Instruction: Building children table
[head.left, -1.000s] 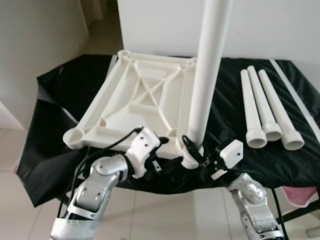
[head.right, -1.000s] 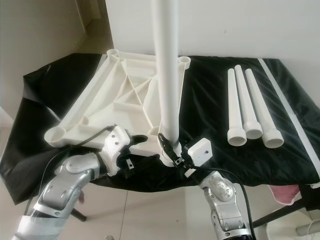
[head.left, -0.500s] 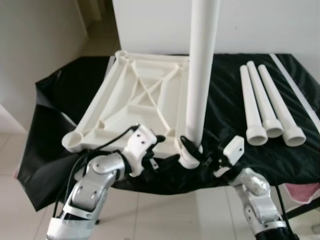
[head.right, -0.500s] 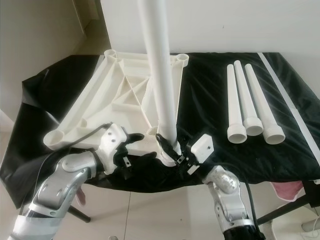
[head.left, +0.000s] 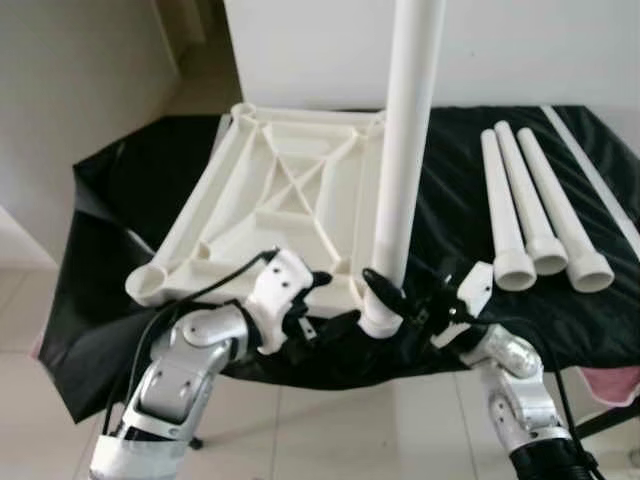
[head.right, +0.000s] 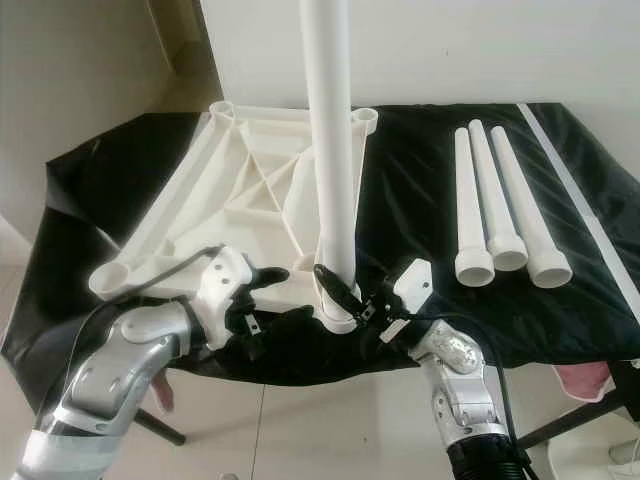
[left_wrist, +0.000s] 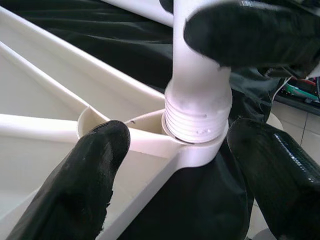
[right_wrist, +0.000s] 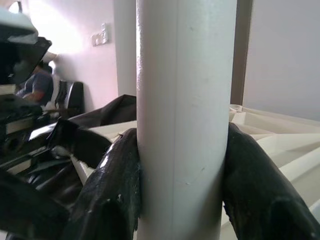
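Fingers of the right gripper (head.right: 345, 296) clench the upright leg (head.left: 405, 160) just above its threaded end, seated in the near corner socket of the upturned tabletop (head.left: 275, 205); the left gripper (head.left: 325, 300), fingers released, brackets that socket. Cross-threading looks possible if the leg tilts. Three spare legs (head.left: 540, 215) lie farther along the desk (head.left: 110, 190).

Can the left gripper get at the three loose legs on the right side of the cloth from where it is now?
Probably not directly. The left gripper sits open at the tabletop's near corner, and the upright leg held by the right gripper stands between it and the three loose legs. The right arm is nearer.
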